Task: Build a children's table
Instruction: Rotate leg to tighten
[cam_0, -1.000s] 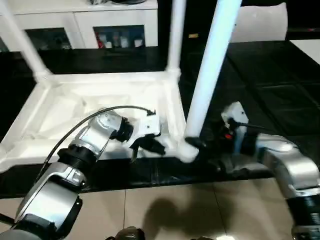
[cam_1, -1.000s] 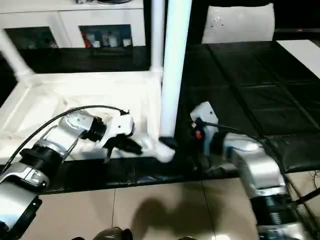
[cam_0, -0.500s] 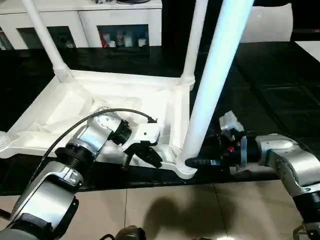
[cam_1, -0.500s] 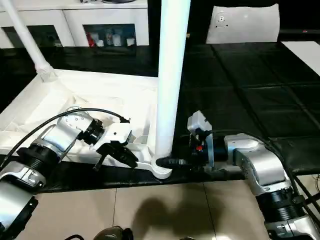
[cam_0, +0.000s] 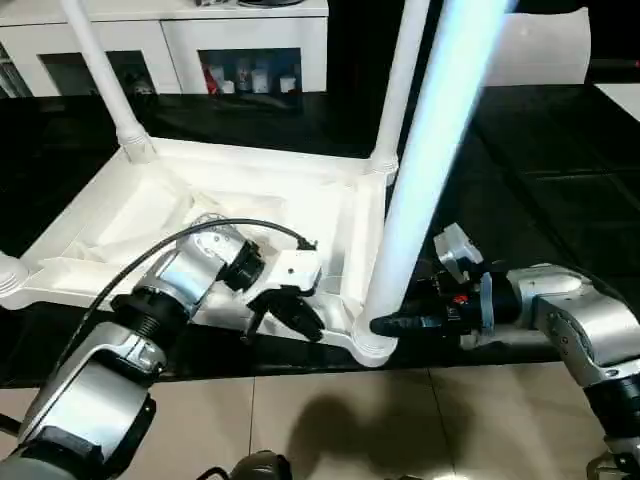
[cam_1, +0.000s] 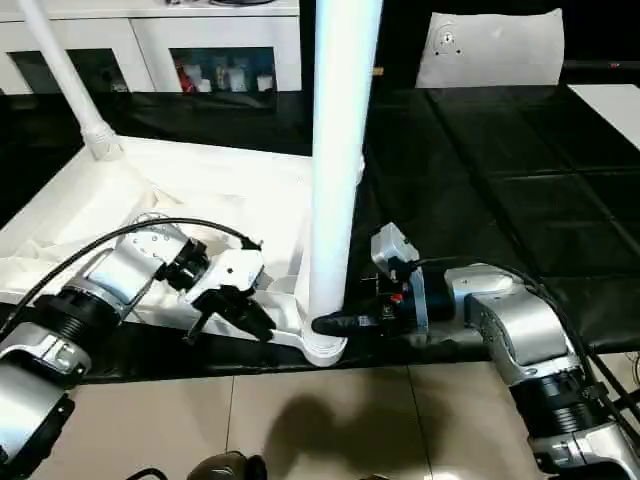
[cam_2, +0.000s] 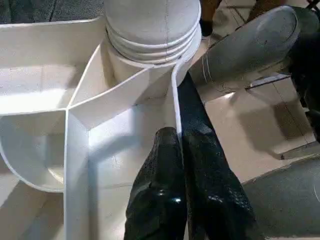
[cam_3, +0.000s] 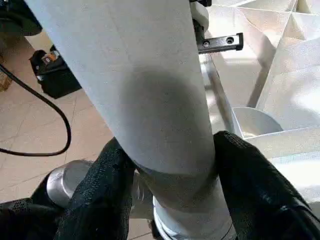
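The children's table lies upside down on the black surface, its white ribbed tabletop (cam_0: 250, 160) facing up. Two legs stand in the far corner sockets, one at the back left (cam_0: 100, 75) and one at the back right (cam_0: 400, 80). A third leg (cam_0: 425, 170) rises from the near right socket (cam_2: 150, 30). My right gripper (cam_0: 385, 322) is shut around this leg just above the socket, one finger (cam_3: 100, 200) on each side of the leg (cam_3: 140, 75). My left gripper (cam_0: 305, 322) is shut on the tabletop's thin near rim beside that corner, its fingers (cam_2: 165, 200) pinching the wall.
The tabletop's near edge lies close to the front edge of the black surface (cam_0: 540, 170), with tiled floor (cam_0: 330, 420) below. A white cabinet (cam_0: 240, 40) stands behind, and a white panel (cam_1: 490, 50) at the back right. A black box and cable (cam_3: 55, 70) lie on the floor.
My right gripper has come in from the right to the foot of the near leg and closed its fingers around it. The left gripper has kept its hold. The camera has shifted.
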